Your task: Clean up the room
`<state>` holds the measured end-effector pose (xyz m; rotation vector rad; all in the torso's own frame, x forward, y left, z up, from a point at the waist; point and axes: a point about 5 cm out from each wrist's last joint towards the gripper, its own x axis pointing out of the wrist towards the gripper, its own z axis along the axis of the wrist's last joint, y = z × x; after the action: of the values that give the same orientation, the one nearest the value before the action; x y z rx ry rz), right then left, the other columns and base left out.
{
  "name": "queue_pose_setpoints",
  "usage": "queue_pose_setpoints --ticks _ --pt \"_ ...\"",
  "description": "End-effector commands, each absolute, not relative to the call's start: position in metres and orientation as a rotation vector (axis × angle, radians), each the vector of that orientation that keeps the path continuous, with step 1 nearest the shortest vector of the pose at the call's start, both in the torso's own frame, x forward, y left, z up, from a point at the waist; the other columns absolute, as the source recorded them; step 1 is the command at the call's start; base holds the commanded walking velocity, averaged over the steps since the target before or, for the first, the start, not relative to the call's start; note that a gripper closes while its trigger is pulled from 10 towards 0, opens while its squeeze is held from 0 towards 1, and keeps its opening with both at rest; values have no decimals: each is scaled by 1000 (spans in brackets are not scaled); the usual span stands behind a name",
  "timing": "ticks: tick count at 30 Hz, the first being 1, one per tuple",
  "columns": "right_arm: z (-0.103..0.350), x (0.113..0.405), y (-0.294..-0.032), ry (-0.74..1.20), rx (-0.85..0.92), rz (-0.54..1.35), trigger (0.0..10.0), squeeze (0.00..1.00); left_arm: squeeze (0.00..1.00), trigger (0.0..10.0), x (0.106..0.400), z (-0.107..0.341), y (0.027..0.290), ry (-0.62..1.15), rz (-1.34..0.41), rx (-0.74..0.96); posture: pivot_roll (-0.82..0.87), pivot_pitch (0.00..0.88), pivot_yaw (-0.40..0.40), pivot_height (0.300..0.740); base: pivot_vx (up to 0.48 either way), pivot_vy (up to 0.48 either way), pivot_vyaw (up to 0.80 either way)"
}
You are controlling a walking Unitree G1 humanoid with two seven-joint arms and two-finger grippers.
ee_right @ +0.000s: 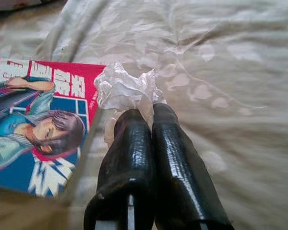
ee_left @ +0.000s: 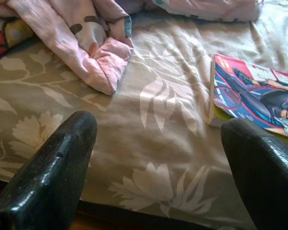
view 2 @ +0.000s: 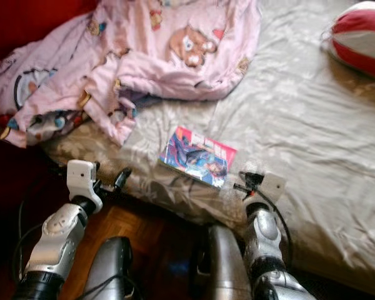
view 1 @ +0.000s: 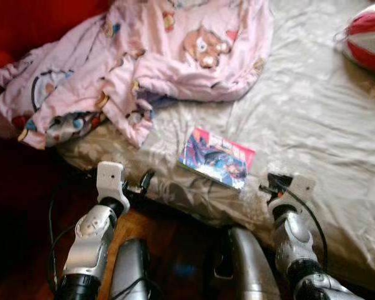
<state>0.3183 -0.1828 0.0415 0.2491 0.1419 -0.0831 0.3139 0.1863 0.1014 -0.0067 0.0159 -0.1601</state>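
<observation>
Crumpled clear plastic wrapper (ee_right: 127, 86) pinched in right claw (ee_right: 145, 112), fingers pressed together on it, at near edge of bed, touching corner of colourful comic book with red title band (view 1: 216, 157). Book lay flat on beige leaf-patterned bed sheet (view 1: 312, 119). Left claw (ee_left: 158, 143) held low at bed edge, fingers wide apart, nothing between them. Pink cartoon-print blanket (view 1: 144, 56) bunched at far left side of bed. Red-and-white striped ball (view 1: 369, 39) at far right corner.
</observation>
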Motion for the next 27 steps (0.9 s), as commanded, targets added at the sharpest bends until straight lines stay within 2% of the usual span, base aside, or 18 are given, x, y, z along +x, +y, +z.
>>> queue_pose_setpoints --ticks 1,4,9,18,21,27 --pt "39 313 -184 130 215 -59 10000 0 0 10000 312 91 191 43 -124 -15 35 144 -46 578 0 0 0" --pt "37 309 -185 115 212 -53 10000 0 0 10000 313 87 190 53 -112 -21 31 126 -58 582 0 0 0" --pt "35 308 -187 131 211 -64 10000 0 0 10000 315 71 193 98 -93 -25 22 105 -63 617 0 0 0" --pt "15 296 -187 253 162 -55 10000 0 0 10000 306 43 206 206 -36 -14 25 84 -58 672 0 0 0" --pt "8 291 -186 285 165 -50 10000 0 0 10000 300 34 209 247 -23 -11 24 81 -53 687 0 0 0" --pt "-22 264 -182 451 138 -34 10000 0 0 10000 274 -6 212 444 7 -15 18 75 -51 727 0 0 0"
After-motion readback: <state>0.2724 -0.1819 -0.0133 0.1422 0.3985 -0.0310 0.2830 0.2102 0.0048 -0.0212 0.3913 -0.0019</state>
